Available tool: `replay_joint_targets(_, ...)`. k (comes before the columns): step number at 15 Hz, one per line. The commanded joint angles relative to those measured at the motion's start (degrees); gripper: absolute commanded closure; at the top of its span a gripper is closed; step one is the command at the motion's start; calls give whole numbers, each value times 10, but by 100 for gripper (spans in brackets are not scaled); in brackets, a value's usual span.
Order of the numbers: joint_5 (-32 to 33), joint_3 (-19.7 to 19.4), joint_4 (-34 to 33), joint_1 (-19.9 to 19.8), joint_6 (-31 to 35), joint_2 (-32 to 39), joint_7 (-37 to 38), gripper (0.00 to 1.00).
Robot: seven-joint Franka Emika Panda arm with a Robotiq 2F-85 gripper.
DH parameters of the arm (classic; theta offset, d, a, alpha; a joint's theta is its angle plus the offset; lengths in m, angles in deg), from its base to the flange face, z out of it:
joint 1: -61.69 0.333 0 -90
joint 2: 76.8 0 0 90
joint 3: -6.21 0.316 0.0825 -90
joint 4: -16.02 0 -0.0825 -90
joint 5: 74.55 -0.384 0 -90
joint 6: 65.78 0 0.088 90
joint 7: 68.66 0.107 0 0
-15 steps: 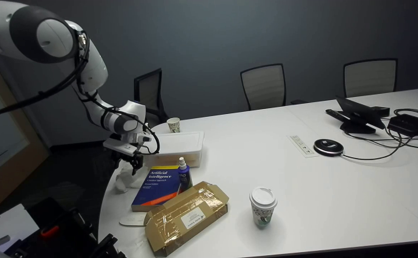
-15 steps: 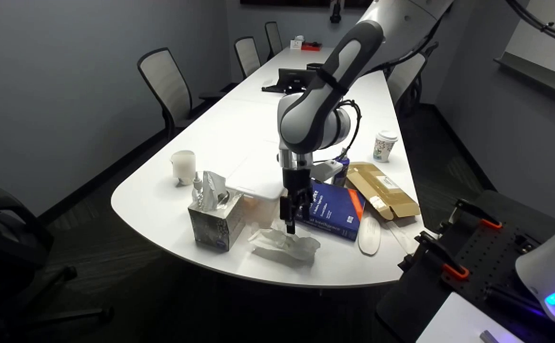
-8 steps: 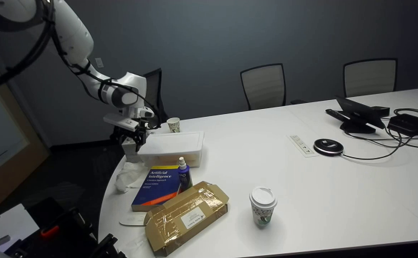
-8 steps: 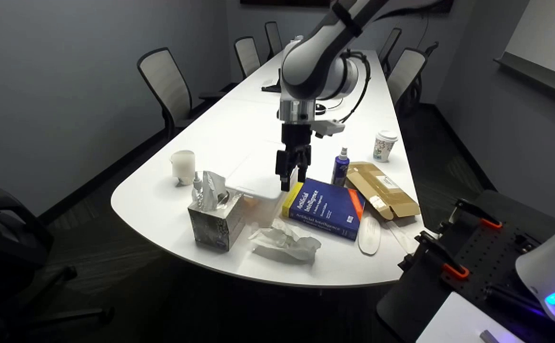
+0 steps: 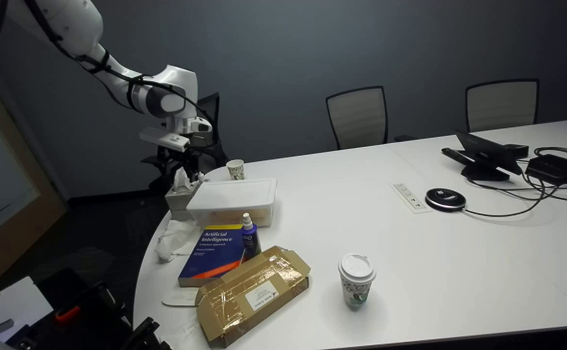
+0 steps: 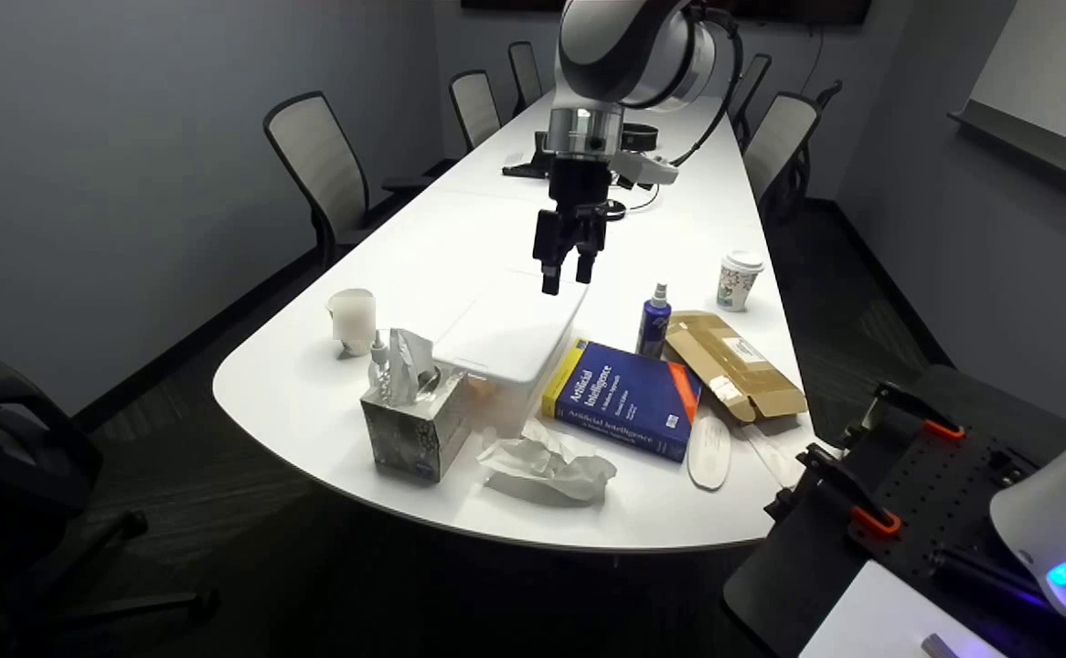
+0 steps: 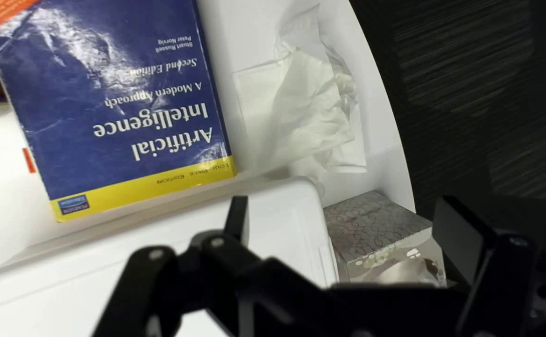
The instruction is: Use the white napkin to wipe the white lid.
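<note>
The white napkin (image 6: 547, 466) lies crumpled on the table near its rounded end, beside the blue book. It also shows in an exterior view (image 5: 175, 239) and in the wrist view (image 7: 296, 107). The white lid (image 6: 510, 329) sits flat on a clear box; it also shows in an exterior view (image 5: 235, 193) and in the wrist view (image 7: 277, 210). My gripper (image 6: 568, 274) is open and empty, raised above the table. In the wrist view the fingers (image 7: 346, 206) stand wide apart over the lid's end and the tissue box, away from the napkin.
A tissue box (image 6: 414, 429) and a small pump bottle (image 6: 379, 358) stand by the lid's end. The blue book (image 6: 624, 397), a purple spray bottle (image 6: 654, 322) and a cardboard box (image 6: 734, 361) lie alongside. Paper cups (image 6: 352, 320) (image 6: 737, 281) stand on both sides.
My gripper has risen from just above the napkin, up and away from it, to well above the table. The napkin has stayed on the table.
</note>
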Motion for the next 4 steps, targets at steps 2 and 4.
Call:
replay_joint_targets(2,-2,-21,11,11,-26,-29,-1,0)
replay_joint_targets(4,-1,-25,11,13,-29,-29,-1,0)
